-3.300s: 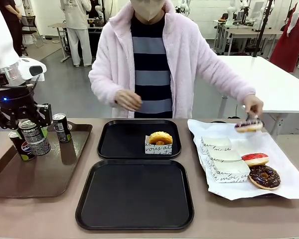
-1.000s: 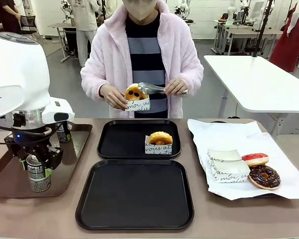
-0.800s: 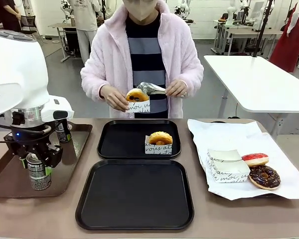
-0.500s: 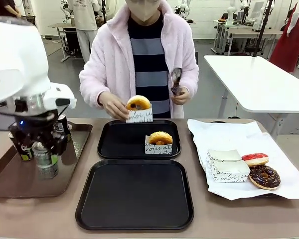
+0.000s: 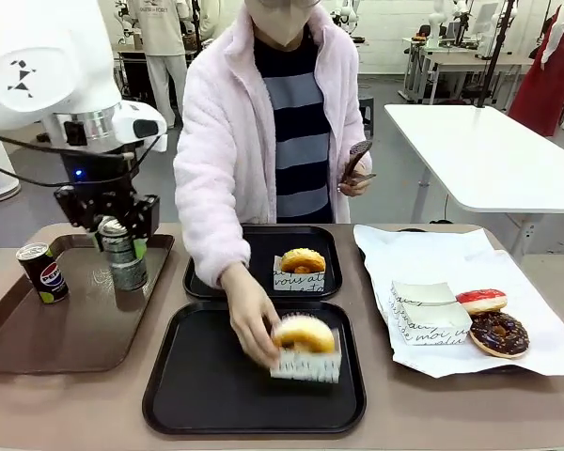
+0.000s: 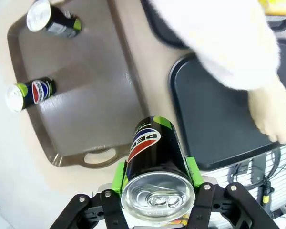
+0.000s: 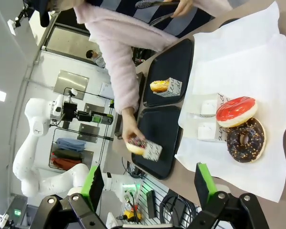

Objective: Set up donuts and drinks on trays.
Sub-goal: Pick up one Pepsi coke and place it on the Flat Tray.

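Pads (image 6: 192, 168) of green rubber on the robot's left hand (image 5: 122, 241) press both sides of a slim black soda can with a red-blue Pepsi logo and a silver top (image 6: 155, 157). They hold it upright and clear of the surface, by the right-hand part of the large brown rectangular tray (image 5: 47, 338). On that tray a second black Pepsi can (image 5: 42, 273) stands near the left rim. The left wrist view shows another slim dark can with a green band (image 6: 52, 20) at a corner of the tray.

A narrow strip of the brown bench (image 5: 75, 404) separates this tray from two square black plastic trays with raised rims. The near black tray (image 5: 197, 385) lies just right of the held can. The person's hand (image 5: 251, 329) is on it, gripping a dark-iced donut (image 5: 304, 332) in a white paper holder with black script (image 5: 305, 365) near the tray's middle. The fluffy pink sleeve (image 5: 221, 216) slants down across the left part of the far black tray (image 5: 296, 235) and hides it there. On the far tray's right half sits a golden-brown donut in a paper holder (image 5: 303, 261).

The person's other hand (image 5: 355, 180) holds metal tongs (image 5: 357, 155) at chest height. To the right, a white paper sheet (image 5: 470, 254) carries a stack of folded paper holders (image 5: 423, 310), a red-iced donut (image 5: 481, 301) and a chocolate-iced donut (image 5: 498, 334); the two donuts touch. The robot's right hand (image 7: 148, 179) has its fingers spread wide with nothing between them.
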Controlling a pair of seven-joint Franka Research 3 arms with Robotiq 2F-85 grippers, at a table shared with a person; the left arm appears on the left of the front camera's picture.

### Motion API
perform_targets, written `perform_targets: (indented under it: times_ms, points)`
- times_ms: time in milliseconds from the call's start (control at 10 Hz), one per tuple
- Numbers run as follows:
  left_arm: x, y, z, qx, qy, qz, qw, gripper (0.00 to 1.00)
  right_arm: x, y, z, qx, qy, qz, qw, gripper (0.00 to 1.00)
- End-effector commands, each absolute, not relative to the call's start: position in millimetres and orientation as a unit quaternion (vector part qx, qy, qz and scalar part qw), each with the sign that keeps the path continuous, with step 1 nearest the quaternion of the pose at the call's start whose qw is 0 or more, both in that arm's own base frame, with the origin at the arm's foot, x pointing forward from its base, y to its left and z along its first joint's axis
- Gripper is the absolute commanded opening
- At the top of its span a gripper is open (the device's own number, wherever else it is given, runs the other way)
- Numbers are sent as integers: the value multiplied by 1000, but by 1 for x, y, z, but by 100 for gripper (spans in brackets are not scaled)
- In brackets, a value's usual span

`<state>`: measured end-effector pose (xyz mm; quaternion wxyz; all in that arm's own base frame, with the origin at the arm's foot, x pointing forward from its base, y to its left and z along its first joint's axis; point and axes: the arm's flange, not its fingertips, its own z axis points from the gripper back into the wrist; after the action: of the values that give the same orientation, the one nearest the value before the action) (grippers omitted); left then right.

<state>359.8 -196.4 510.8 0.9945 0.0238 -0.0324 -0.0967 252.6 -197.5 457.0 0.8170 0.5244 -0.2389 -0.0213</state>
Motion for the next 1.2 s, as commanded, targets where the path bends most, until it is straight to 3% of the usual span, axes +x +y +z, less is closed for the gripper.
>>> perform_targets:
  times_ms: [0, 200, 500, 800, 1100]
  points:
    - [315, -144, 493, 27, -27, -113, 993, 58, 252, -199, 457, 528, -238, -19, 815, 100]
    - [277, -129, 484, 40, -59, -127, 989, 58, 252, -199, 457, 528, -238, -19, 815, 100]
    - [280, -133, 482, 45, -59, -124, 990, 58, 252, -199, 457, 528, -238, -19, 815, 100]
    - [327, -162, 514, 28, -53, -105, 993, 58, 252, -199, 457, 528, -238, -19, 815, 100]
    - [419, -225, 554, -36, -58, -110, 992, 58, 252, -199, 457, 528, -238, -19, 815, 100]
